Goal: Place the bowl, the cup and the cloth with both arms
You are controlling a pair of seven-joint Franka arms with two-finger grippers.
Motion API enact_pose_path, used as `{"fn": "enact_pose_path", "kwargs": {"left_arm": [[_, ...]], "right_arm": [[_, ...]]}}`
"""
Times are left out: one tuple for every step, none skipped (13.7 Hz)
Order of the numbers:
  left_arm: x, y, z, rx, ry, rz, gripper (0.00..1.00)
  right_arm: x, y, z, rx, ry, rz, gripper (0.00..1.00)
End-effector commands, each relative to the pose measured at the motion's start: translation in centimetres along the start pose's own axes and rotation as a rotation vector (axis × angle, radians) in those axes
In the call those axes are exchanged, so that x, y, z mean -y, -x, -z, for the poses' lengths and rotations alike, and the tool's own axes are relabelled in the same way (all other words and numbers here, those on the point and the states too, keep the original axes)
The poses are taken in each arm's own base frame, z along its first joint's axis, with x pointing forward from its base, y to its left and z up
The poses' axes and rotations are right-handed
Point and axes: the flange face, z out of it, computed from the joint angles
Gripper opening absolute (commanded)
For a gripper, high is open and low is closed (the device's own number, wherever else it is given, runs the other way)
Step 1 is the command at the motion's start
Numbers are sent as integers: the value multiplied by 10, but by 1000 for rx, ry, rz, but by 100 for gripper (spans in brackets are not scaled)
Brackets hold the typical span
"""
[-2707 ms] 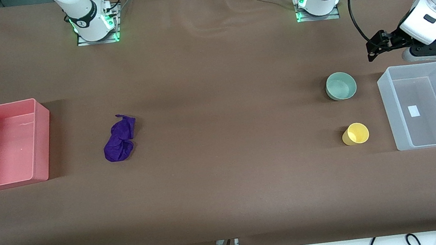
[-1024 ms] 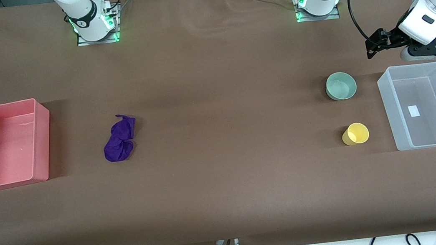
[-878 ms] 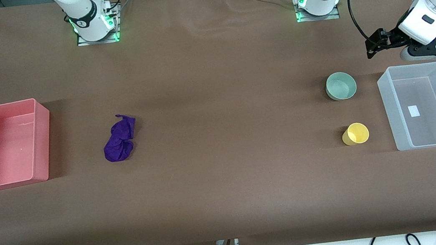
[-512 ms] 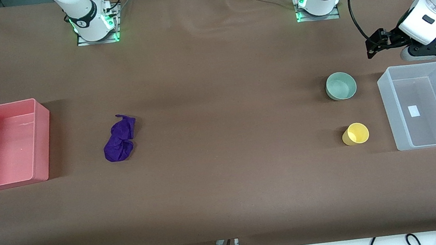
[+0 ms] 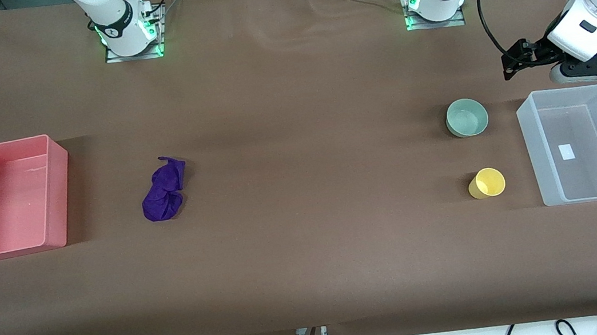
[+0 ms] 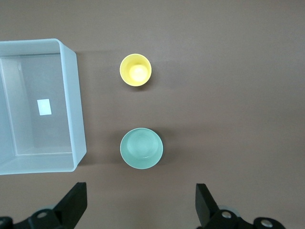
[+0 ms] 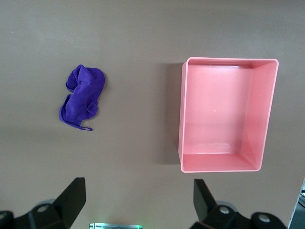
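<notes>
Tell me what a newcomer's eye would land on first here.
The pink bin at the right arm's end and the clear bin at the left arm's end stand out, both empty. The purple cloth lies crumpled beside the pink bin; the bowl and, nearer the camera, the cup sit beside the clear bin. Both grippers, left and right, hang open and hold nothing.

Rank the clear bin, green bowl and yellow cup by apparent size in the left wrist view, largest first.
1. clear bin, by far the largest.
2. green bowl.
3. yellow cup, a little smaller across than the bowl.
</notes>
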Motion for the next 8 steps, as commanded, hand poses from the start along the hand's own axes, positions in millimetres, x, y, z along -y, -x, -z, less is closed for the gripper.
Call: {"fn": "enact_pose_path", "kwargs": {"left_arm": [[2,3,2,5,-18,6,100],[2,3,1,6,-18,6,100],[2,3,1,6,-18,6,100],[2,3,1,6,-18,6,100],[2,3,1,6,-18,6,100],[2,3,2,5,-18,6,100],[2,3,1,6,-18,6,100],[2,3,1,6,-18,7,100]], "right_arm": [[0,1,4,-10,-11,4,100],[0,1,4,-10,-11,7,100],[-1,1,4,-10,-11,7,100],[-1,1,4,-11,-13,7,100],[0,1,4,-11,-13,9,100],[1,1,4,-11,-13,9,100],[1,0,2,-8,-13,6,100],[0,-4,-4,5,-13,10,100]]}}
